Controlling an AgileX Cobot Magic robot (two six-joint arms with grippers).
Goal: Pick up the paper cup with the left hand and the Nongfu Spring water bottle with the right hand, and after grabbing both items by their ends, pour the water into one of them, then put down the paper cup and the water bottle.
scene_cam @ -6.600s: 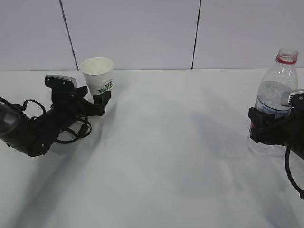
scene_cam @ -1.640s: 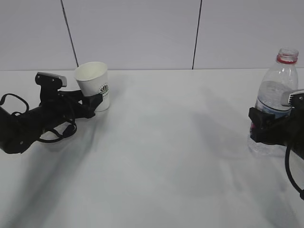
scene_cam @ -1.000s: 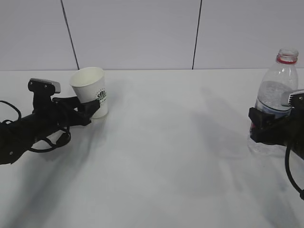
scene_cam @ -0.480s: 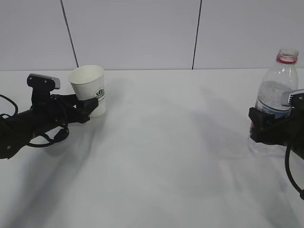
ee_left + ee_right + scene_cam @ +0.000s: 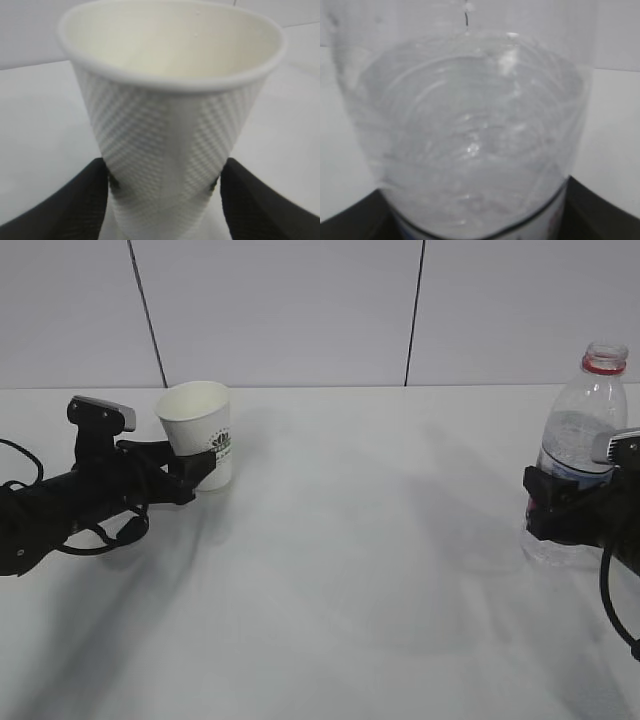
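The white paper cup point(image 5: 199, 425) stands nearly upright at the far left, its base at or just above the table. My left gripper point(image 5: 196, 473) is shut on its lower part. In the left wrist view the cup point(image 5: 167, 115) fills the frame, with the black fingers point(image 5: 82, 202) pressed against both sides and my left gripper point(image 5: 164, 192) low on it. The uncapped Nongfu Spring water bottle point(image 5: 588, 415) stands upright at the right edge with my right gripper point(image 5: 556, 508) shut around its lower body. Up close, the bottle point(image 5: 470, 135) shows greyish clear water.
The white table point(image 5: 360, 570) stretches wide and bare between the two arms. A grey panelled wall point(image 5: 300, 310) rises behind the far edge. Black cables point(image 5: 105, 535) loop under the left arm.
The left arm has shifted a little to the right with the cup, which now sits straighter than a second ago. The right arm and the bottle have not moved.
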